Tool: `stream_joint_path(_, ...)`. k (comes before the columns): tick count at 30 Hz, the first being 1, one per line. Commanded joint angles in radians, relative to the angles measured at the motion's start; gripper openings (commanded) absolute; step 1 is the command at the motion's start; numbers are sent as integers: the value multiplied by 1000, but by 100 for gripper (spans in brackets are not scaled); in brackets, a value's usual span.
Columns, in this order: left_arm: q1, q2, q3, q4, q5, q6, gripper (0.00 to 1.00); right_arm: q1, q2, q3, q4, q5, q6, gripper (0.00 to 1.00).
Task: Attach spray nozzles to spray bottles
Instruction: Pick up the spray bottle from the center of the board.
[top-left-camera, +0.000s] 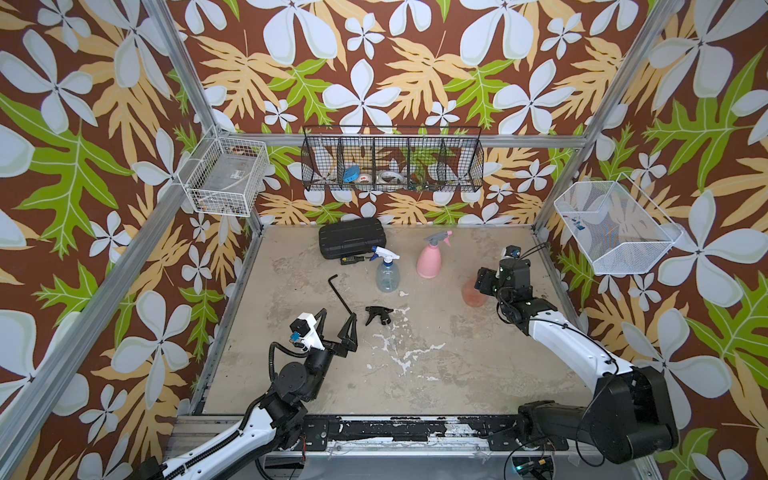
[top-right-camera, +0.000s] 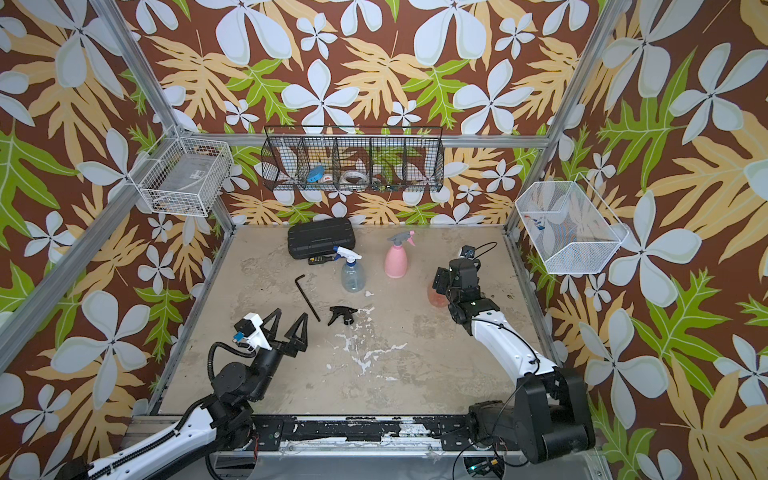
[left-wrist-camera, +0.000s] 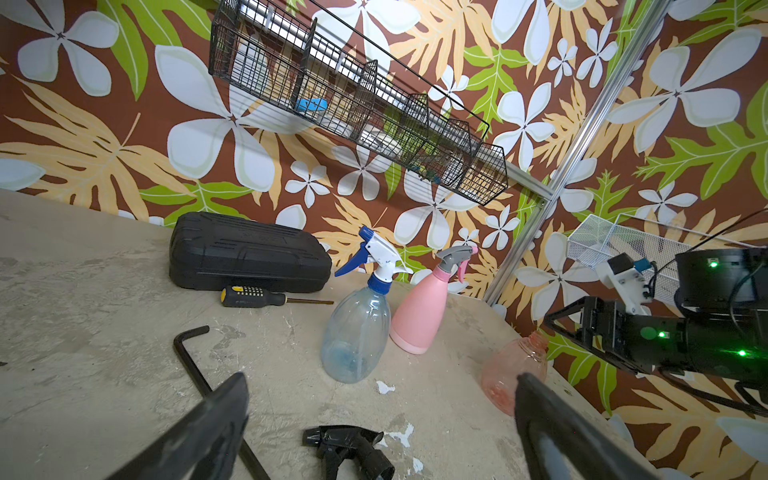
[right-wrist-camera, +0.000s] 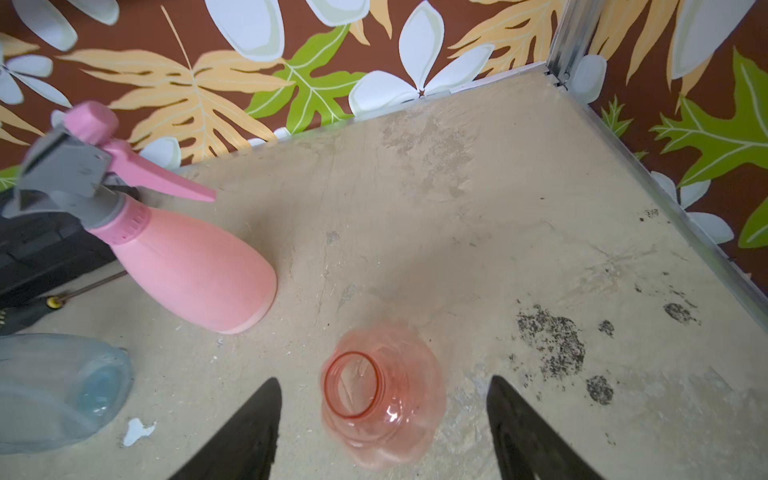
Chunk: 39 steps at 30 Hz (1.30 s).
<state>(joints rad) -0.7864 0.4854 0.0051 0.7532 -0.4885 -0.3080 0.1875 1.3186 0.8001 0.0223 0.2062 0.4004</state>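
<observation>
Orange bottle (right-wrist-camera: 386, 411) upright btwn parted right jaws, untouched.

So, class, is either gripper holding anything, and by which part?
Nothing is held. The right gripper is open around the untouched orange bottle; the left gripper is open near the black spray nozzle.

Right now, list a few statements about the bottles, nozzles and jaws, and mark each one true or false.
The orange bottle stands with its neck open. True.
A black hex key lies near the black nozzle. True.
The black nozzle sits on the orange bottle. False: it lies loose on the table.
The pink bottle and the clear bottle each carry a nozzle. True.
The left jaws are shut on the black nozzle. False: they are open, not touching it.
The right jaws grip the pink bottle. False: they stand open either side of the orange bottle.
</observation>
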Motion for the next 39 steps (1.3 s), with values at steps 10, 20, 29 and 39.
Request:
stream_joint_path(10, 3, 16, -162, 52, 8, 10, 100, 36, 94, 19, 168, 89, -40, 64)
stream_joint_path(20, 3, 16, -165, 59, 11, 12, 100, 64, 209, 77, 164, 136, -47, 61)
stream_joint_path(29, 3, 9, -166, 57, 5, 7, 100, 73, 227, 57, 191, 151, -37, 42)
stream_joint_path(39, 3, 17, -164, 52, -25, -19, 100, 85, 215, 49, 192, 176, -28, 18)
